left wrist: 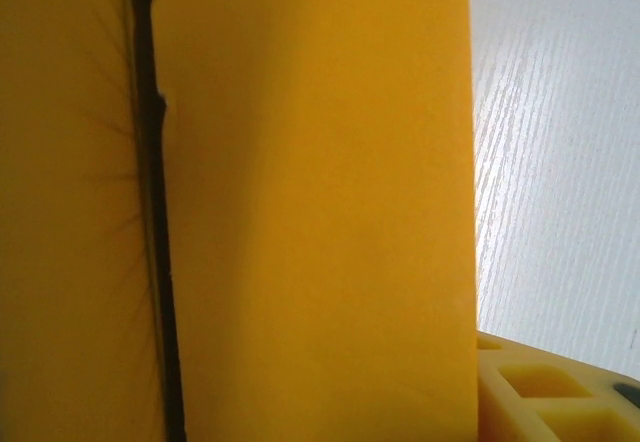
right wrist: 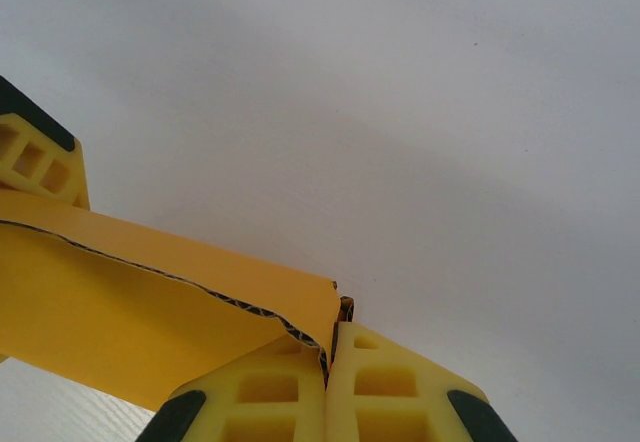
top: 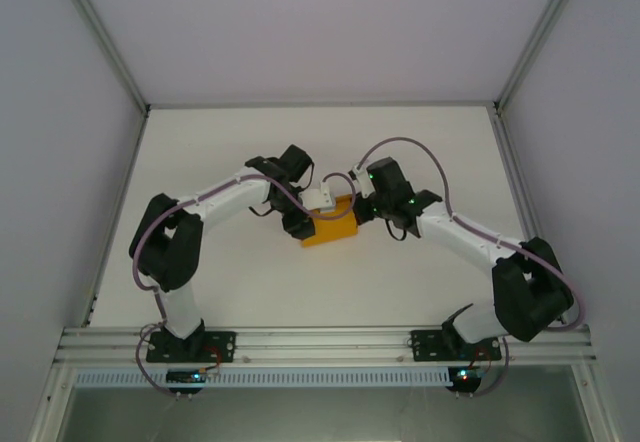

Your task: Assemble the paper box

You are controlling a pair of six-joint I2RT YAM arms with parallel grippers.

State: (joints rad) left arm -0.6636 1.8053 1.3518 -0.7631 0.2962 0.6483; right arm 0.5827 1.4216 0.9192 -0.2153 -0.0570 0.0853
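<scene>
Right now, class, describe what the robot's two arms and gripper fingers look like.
Both arms have white links, black joints and looping purple cables: left arm, right arm. The right wrist carries green lights. Its fingers are yellow lattice blocks with dark tips.

Overhead looking down, both wrist cameras close against paper box (top: 330, 230)

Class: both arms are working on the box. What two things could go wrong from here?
1. The right fingers pinch only a thin edge of the box. A pull could make the card slip out or tear.
2. The left fingers are at the box's other end. If the two arms move out of step, the thin card may crease or twist.
</scene>
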